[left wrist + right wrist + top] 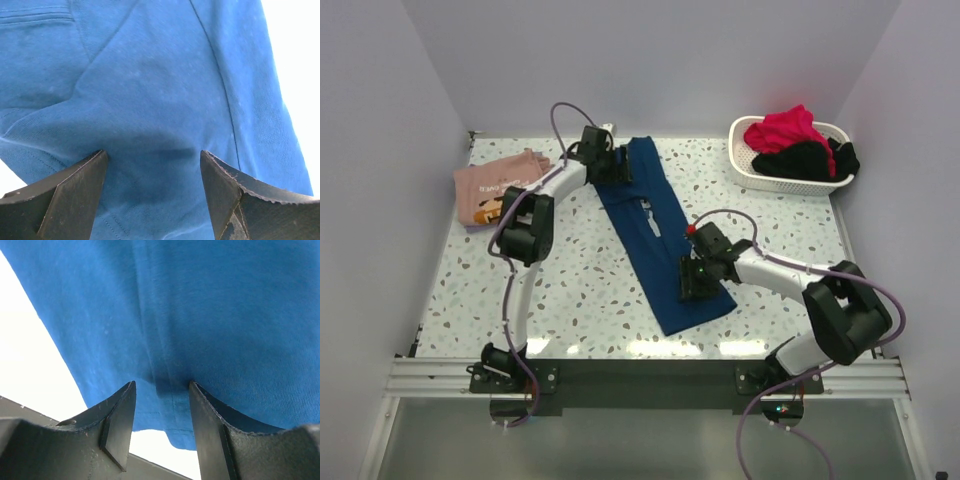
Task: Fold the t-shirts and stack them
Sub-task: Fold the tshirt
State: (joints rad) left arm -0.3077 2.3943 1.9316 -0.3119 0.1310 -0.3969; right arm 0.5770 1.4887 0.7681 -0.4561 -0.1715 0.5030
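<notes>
The dark blue t-shirt [655, 235] lies as a long narrow strip running diagonally from the back of the table towards the front. My left gripper [618, 165] is over its far end, open, with both tips down on flat blue cloth [150, 75] and nothing pinched in the left gripper [152, 160]. At the strip's near end my right gripper [692, 285] stands open too. In the right wrist view the right gripper [162, 390] has its tips on the blue cloth [225, 315] just inside the hem, astride a seam. The salmon-pink t-shirt [495, 185] lies folded at the back left.
A white basket [780, 183] at the back right holds red and black clothes. White walls close in the speckled table [570, 290] on three sides. A metal rail runs along the near edge by the arm bases.
</notes>
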